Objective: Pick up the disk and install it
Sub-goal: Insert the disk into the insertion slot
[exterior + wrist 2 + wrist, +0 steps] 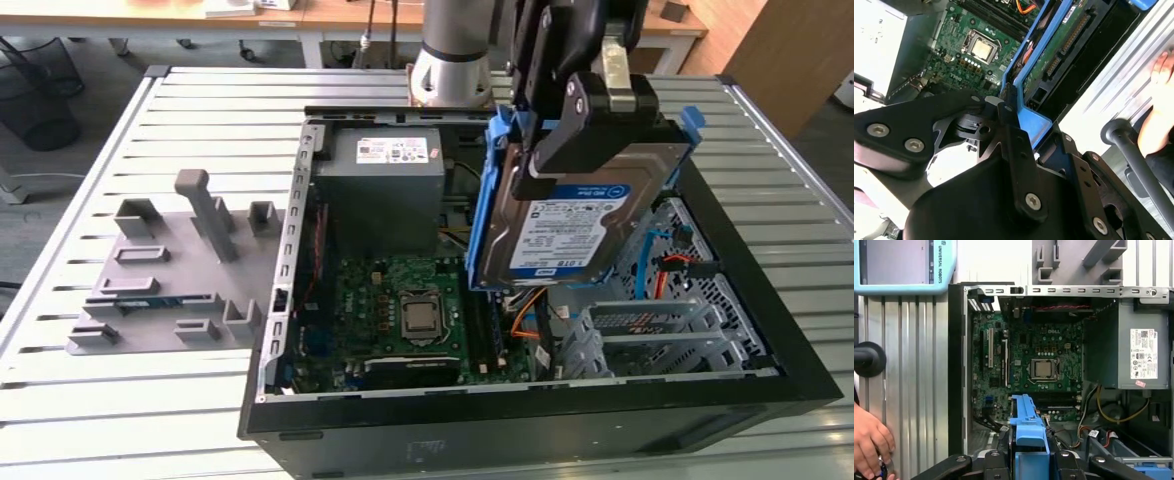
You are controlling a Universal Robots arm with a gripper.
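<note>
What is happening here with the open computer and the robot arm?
The arm's pincer is shut on the disk and grips it by its blue frame. The disk hangs tilted above the open computer case, over the metal bays at the exterior view's right, and it is not yet seated. In the first wrist view, a person's hand is at the table beside the case.

Smooth metal disk (577,228) — plastic-edged
</note>
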